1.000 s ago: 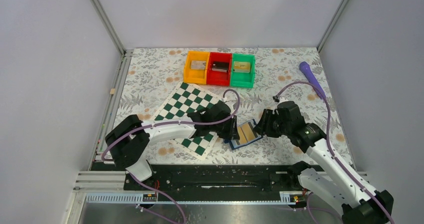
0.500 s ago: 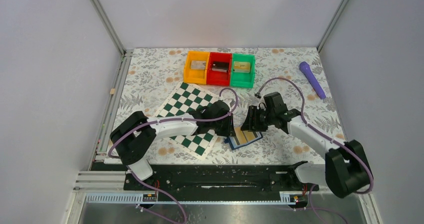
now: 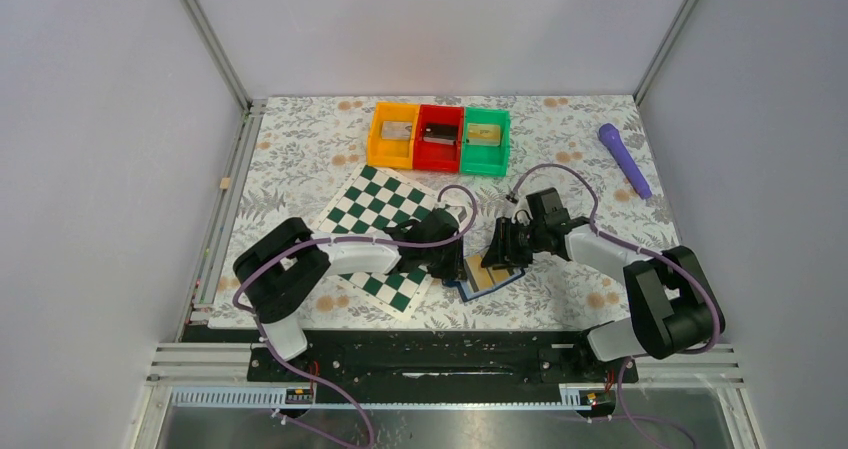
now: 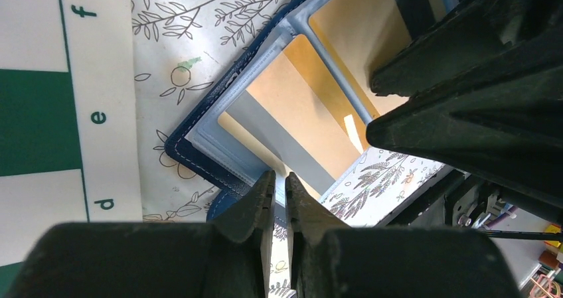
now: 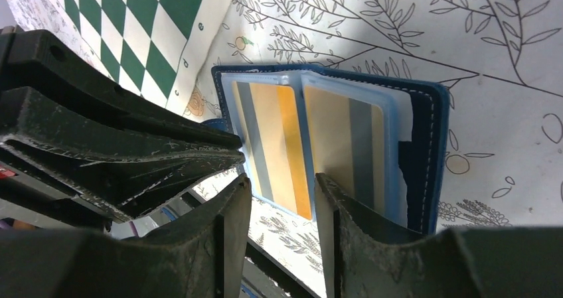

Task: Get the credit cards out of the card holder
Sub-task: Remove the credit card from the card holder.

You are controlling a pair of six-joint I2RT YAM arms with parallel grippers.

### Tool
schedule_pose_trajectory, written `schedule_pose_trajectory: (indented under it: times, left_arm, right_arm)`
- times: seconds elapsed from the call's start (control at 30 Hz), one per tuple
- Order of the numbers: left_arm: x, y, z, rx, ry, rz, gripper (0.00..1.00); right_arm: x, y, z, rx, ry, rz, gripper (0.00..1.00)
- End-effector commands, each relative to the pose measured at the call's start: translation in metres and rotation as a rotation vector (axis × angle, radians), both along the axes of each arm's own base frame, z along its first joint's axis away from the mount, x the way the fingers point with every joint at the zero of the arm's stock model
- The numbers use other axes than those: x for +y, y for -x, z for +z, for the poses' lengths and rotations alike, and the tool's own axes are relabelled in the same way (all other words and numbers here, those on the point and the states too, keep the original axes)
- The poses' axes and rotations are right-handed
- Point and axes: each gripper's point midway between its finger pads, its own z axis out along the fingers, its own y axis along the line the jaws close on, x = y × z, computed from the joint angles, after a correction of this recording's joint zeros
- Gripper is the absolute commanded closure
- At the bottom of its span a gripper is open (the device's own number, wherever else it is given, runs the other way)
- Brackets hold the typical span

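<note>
Between the right hand's (image 5: pixel 282 178) spread fingers lies a card (image 5: pixel 265 132) edge; close squarely and pull straight while the left hand (image 4: pixel 279 175) pinches the holder's (image 5: pixel 425 145) rim.

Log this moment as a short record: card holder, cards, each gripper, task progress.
card holder: blue, lying open beside the chessboard
credit cards: two tan-gold ones showing, both in their sleeves
left gripper: jaws pinched on the card holder's edge
right gripper: open, fingers either side of one card's end
progress: visible cards not yet pulled out
</note>
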Motion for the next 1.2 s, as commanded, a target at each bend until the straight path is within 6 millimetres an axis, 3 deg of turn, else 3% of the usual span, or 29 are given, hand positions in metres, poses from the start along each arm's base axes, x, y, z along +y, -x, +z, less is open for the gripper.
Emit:
schedule_pose_trajectory:
  times: [0.0, 0.47, 0.77, 0.87, 1.07, 1.17]
  left_arm:
    - [0.003, -0.004, -0.004, -0.028, 0.007, 0.015, 0.89]
    - [0.007, -0.002, -0.01, -0.028, 0.006, 0.02, 0.89]
    - [0.009, -0.001, -0.01, -0.029, 0.007, 0.016, 0.89]
    - [0.009, -0.001, -0.011, -0.028, 0.005, 0.015, 0.89]
    - [0.011, 0.0, -0.014, -0.028, -0.007, 0.011, 0.87]
    - [0.013, 0.001, -0.017, -0.024, -0.022, 0.01, 0.87]
  right_arm:
    - [-0.003, -0.001, -0.005, 0.007, 0.015, -0.015, 0.53]
    - [-0.012, 0.005, -0.018, 0.044, 0.056, -0.081, 0.53]
    - [0.015, 0.009, -0.009, 0.062, -0.134, -0.035, 0.59]
    - [0.016, 0.009, -0.009, 0.064, -0.146, -0.034, 0.66]
    - [0.013, 0.007, -0.007, 0.056, -0.128, -0.04, 1.0]
    - [0.002, 0.007, -0.01, 0.069, -0.062, -0.073, 1.0]
